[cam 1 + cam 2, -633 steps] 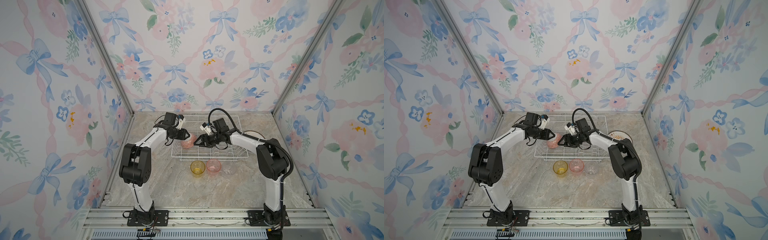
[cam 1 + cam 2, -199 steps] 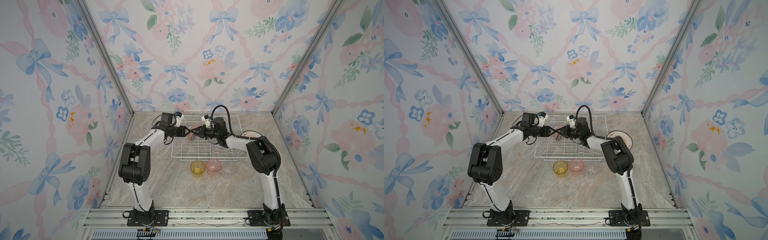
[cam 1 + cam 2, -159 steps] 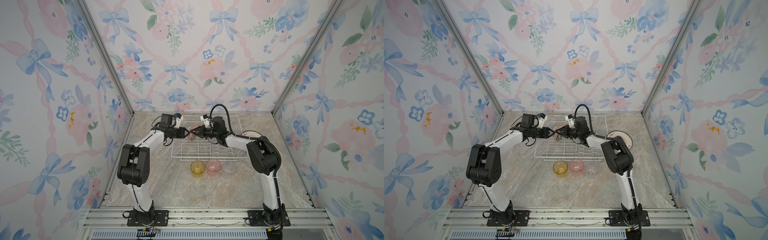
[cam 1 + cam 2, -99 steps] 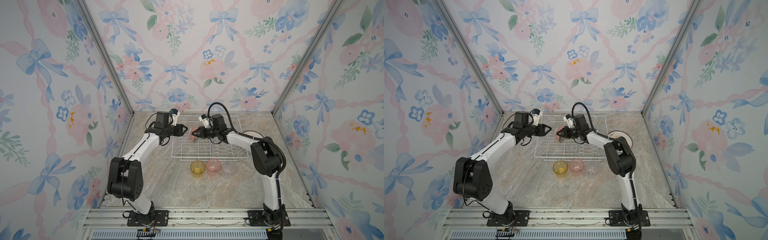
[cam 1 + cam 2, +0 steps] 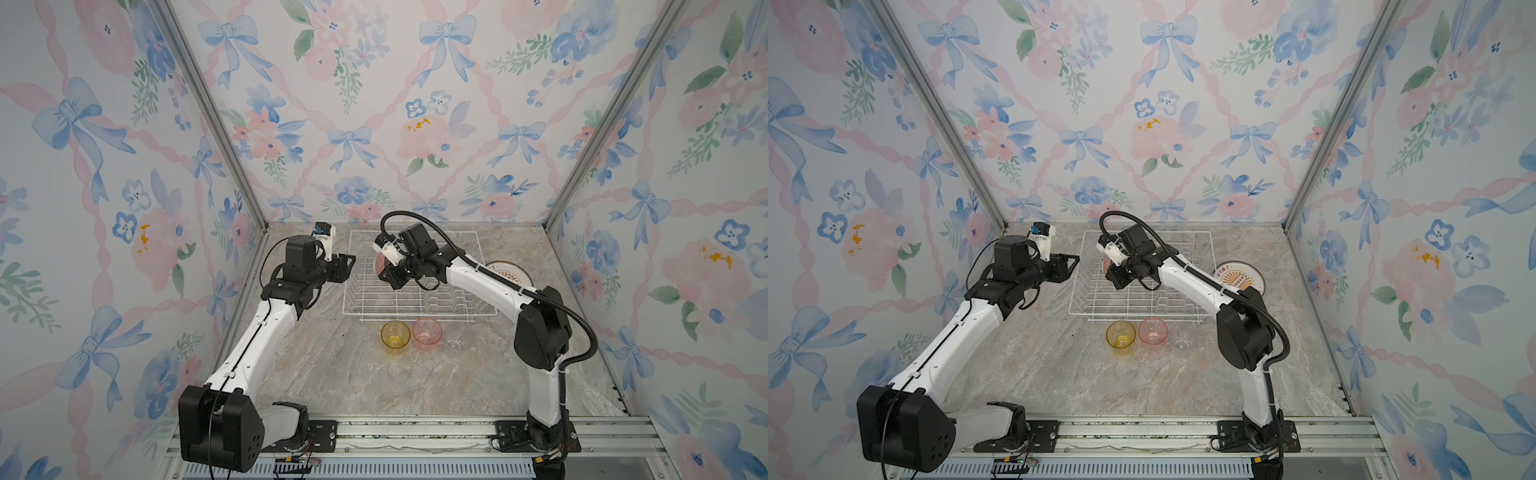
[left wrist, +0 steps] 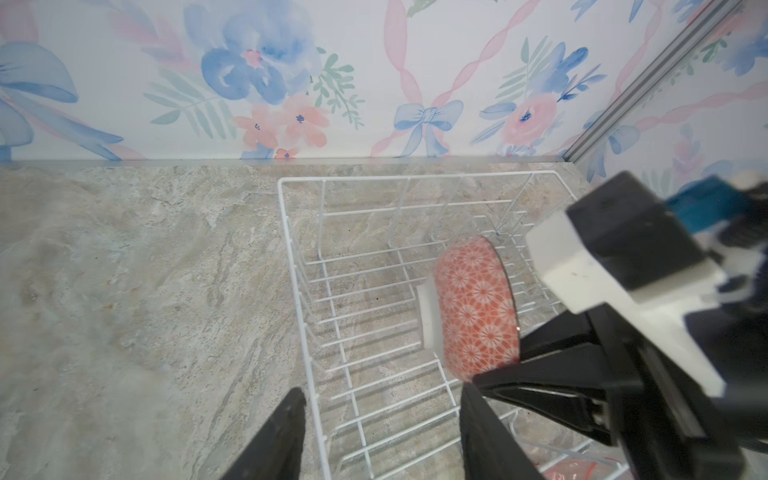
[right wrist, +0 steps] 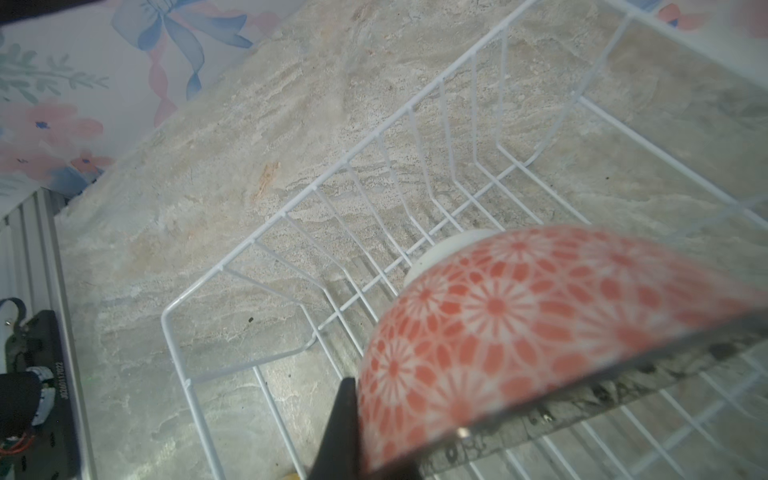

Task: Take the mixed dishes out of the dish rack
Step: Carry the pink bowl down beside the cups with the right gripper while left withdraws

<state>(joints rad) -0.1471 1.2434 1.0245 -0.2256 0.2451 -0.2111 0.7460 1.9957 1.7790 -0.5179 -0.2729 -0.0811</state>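
White wire forms the dish rack point(image 5: 374, 299), which sits toward the back of the marble table point(image 5: 332, 374) in both top views. The right gripper point(image 5: 388, 274) reaches across to the rack's left part and is clamped on the rim of the bowl point(image 5: 380, 263). It holds the bowl up above the rack floor, tipped on its side. In the left wrist view the bowl point(image 6: 473, 307) shows its red flower-patterned outside and white foot. In the right wrist view 1 black finger point(image 7: 340, 415) presses the patterned outside near the dark-printed rim.

The left gripper point(image 5: 347, 266) hovers just beside the rack's left edge, apart from the bowl. Its jaws stand well apart with nothing between them; the left wrist view shows only rack wire and table between its 2 fingers point(image 6: 286, 428).

3 tumblers stand in a row on the table just in front of the rack: the yellow tumbler point(image 5: 395, 336), the pink tumbler point(image 5: 427, 332) and the clear tumbler point(image 5: 459, 336). A patterned plate point(image 5: 509, 274) lies flat on the table to the right of the rack, partly hidden by the right arm.
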